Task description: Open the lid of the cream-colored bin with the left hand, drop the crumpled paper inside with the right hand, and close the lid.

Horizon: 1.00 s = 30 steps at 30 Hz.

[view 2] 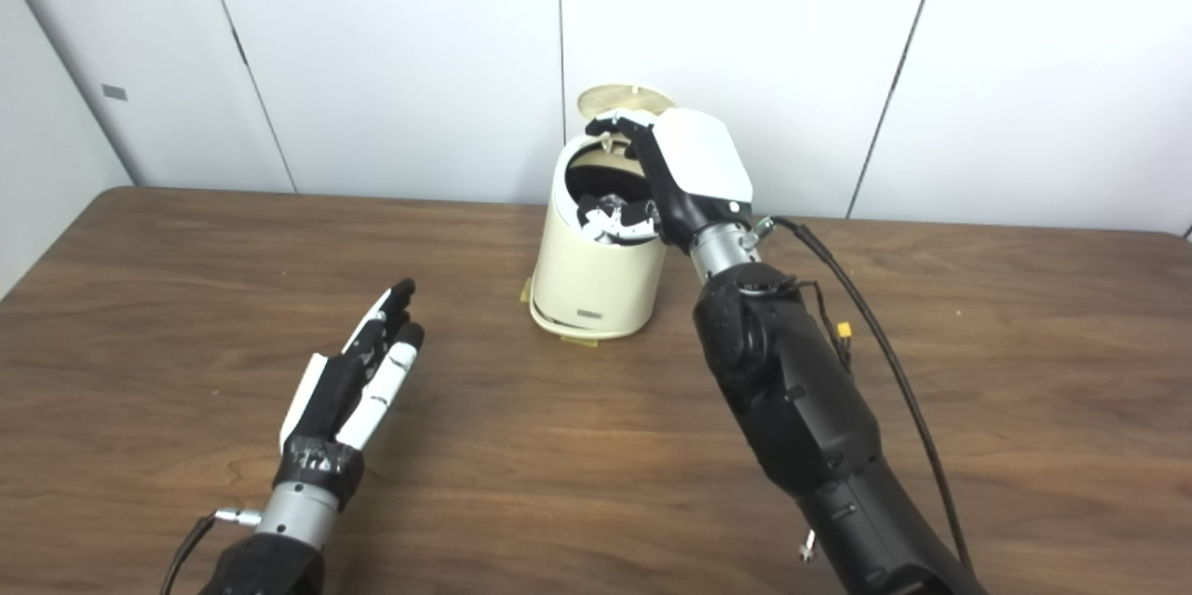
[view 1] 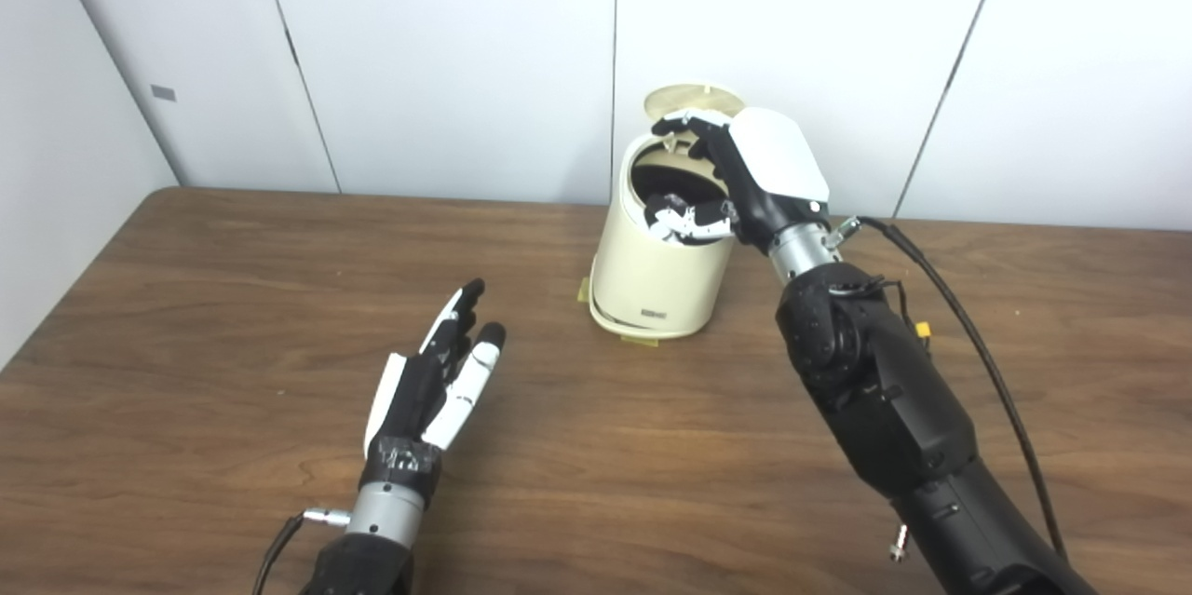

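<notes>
Your right hand (view 1: 745, 176) sits curled over the open cream-colored bin (view 1: 656, 283), contents unclear; lid (view 1: 694, 99) raised behind; left hand (view 1: 438, 381) nearby, fingers spread, empty.

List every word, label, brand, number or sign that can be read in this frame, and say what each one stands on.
No text is legible.
Small dark label low on the front of the cream-colored bin: too small and blurred to read.
Small grey tag on the left wall panel: no characters can be made out.
Left hand and right hand: no readable markings.
</notes>
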Available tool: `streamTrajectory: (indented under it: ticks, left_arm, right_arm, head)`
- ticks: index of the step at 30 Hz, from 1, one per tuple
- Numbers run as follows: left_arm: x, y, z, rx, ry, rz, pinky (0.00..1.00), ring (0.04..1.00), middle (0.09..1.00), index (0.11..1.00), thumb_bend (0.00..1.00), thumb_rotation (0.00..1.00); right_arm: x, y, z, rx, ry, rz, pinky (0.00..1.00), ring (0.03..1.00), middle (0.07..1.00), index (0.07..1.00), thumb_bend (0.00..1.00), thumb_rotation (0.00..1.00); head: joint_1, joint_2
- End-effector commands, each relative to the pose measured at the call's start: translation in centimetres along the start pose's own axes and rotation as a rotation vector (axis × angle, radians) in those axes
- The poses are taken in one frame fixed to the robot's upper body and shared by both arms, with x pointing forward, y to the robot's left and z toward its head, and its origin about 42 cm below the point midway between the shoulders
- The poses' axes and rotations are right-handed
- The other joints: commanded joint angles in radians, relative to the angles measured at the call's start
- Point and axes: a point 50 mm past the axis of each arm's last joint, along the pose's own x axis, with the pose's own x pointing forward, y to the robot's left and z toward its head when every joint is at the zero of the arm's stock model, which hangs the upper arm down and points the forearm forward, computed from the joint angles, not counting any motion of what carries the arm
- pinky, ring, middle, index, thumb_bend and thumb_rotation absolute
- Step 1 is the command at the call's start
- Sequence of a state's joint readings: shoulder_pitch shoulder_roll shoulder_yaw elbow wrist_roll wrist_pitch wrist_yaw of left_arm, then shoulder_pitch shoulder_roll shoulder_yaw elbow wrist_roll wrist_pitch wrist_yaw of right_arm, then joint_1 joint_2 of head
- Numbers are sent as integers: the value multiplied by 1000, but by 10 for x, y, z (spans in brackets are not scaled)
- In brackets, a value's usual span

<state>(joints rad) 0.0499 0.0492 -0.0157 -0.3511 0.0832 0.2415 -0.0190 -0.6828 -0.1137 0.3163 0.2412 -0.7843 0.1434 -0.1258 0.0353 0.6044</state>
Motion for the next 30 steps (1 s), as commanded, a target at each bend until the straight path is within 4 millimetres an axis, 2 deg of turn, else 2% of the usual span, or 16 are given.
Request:
streamTrajectory:
  ticks: [1, 2, 4, 6, 13, 21, 30]
  left_arm:
    - [10, 0, 13, -8, -68, -8, 1000, 1000, 994, 1000, 551, 727]
    - [10, 0, 13, -14, -70, -10, 1000, 1000, 994, 1000, 547, 722]
    - [11, -1, 13, -19, -72, -12, 1000, 1000, 997, 1000, 543, 714]
    - [11, -2, 14, -25, -76, -13, 1000, 1000, 999, 1000, 547, 710]
    - [13, -5, 15, -29, -87, -15, 1000, 1000, 999, 1000, 535, 700]
    - [15, -7, 12, -23, -82, -8, 1000, 1000, 995, 1000, 544, 709]
    - [19, -7, 13, -55, -84, 1, 1000, 1000, 985, 1000, 534, 708]
  right_arm:
    - [12, -24, 5, 34, -64, -126, 486, 589, 659, 568, 650, 115]
    - [11, -25, 4, 50, -69, -141, 437, 538, 630, 531, 585, 119]
    - [10, -25, 3, 67, -76, -152, 374, 467, 508, 507, 541, 24]
    - [10, -24, 3, 75, -80, -150, 366, 456, 478, 506, 532, 6]
    - [11, -22, 7, 90, -89, -128, 368, 463, 468, 505, 530, 0]
    - [11, -28, 14, 114, -114, -142, 347, 428, 445, 520, 528, 0]
    - [3, -47, -3, 194, -66, -212, 362, 434, 446, 527, 526, 0]
  head:
    - [-1, 1]
    - [0, 1]
    - [2, 2]
    - [5, 2]
    - [14, 6]
    - [10, 6]
    - [1, 15]
